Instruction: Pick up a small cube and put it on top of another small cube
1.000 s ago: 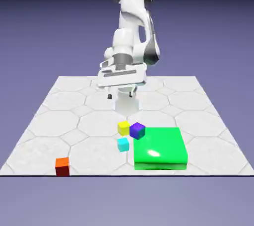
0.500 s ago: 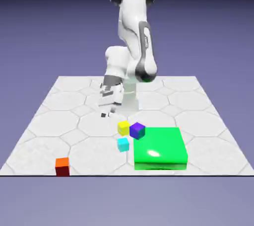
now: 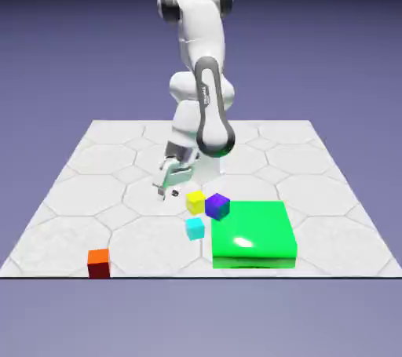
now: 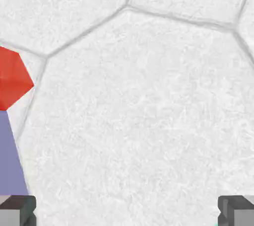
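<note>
The small yellow cube (image 3: 195,202) rests on the white hexagon-tiled table (image 3: 94,183), touching a purple cube (image 3: 217,206) on its right in the exterior view. A cyan cube (image 3: 195,228) lies just in front of them. My gripper (image 3: 169,189) hangs low and tilted, a little to the exterior view's left of the yellow cube, open and empty. In the hand view the fingertips (image 4: 17,210) sit wide apart at the bottom corners, with only bare table (image 4: 139,111) between them. None of the yellow, purple or cyan cubes shows there.
A large flat green block (image 3: 253,234) lies right of the cubes in the exterior view. A red cube (image 3: 99,263) stands near the table's front left edge and also shows as a red cube (image 4: 12,78) at the hand view's left side.
The arm has swung down and forward. The gripper dropped from high above the table to just beside the yellow cube, tilting as it came. Its jaws stayed open.
</note>
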Robot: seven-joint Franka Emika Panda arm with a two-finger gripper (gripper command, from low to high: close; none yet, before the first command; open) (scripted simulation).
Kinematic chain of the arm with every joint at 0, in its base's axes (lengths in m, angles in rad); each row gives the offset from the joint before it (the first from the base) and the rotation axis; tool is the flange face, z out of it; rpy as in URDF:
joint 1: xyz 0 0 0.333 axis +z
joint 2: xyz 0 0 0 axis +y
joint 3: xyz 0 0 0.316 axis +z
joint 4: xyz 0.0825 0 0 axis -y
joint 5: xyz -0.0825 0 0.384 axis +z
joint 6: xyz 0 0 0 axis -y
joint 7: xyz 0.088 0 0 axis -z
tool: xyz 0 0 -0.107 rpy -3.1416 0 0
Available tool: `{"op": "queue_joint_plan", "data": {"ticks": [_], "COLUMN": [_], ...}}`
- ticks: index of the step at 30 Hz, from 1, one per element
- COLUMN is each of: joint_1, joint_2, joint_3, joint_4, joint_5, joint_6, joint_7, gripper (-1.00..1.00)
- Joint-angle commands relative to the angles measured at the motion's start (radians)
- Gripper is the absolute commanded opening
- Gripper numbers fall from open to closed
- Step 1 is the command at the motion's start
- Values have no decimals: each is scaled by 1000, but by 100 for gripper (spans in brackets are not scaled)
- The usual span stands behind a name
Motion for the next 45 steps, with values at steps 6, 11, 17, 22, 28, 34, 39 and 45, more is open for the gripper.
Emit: {"op": "queue_joint_plan", "data": {"ticks": [6, 11, 17, 22, 28, 34, 39, 45], "joint_1": [-102, -187, -77, 79, -3, -191, -186, -128], "joint_2": [106, 195, 270, 344, 305, 217, 155, 58], "joint_3": [121, 222, 121, -28, 51, 229, 152, 66], "joint_4": [19, 34, 13, -17, -1, 35, 61, 60], "joint_5": [261, 478, 355, 151, 258, 504, 360, 99], "joint_6": [78, 143, 101, 33, 69, 150, 30, -136], "joint_7": [52, 95, 276, 494, 380, 119, 136, 198], "gripper": [0, 0, 0, 0, -100, -100, -100, -100]}}
